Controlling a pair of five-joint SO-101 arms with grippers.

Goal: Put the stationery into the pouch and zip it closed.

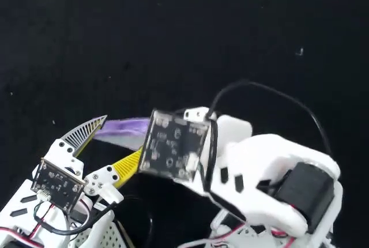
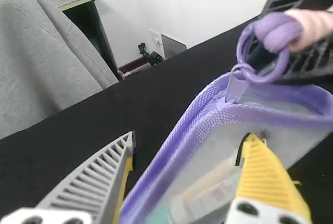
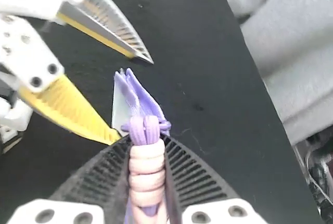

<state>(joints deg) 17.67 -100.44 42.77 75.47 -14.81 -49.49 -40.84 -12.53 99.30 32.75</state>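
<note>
Showing pale stationery [image 2: 205, 195] through its mesh, the purple zip pouch [image 2: 208, 146] is at the near left of the black cloth-covered table [image 1: 173, 46], between our two arms. Our right gripper [image 3: 147, 140] is clamped on the braided purple-and-pink zipper cord [image 3: 147, 166] (black fingers [image 3: 187, 166] pressed to either side). Our left gripper [image 1: 122, 137] stands spread, grey finger [image 1: 86, 130] far, yellow finger [image 1: 128, 166] near, the pouch between them.

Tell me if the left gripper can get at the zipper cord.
Probably not: the right gripper is shut on the zipper cord, fingers flanking it, and the left gripper sits open astride the pouch.
</note>
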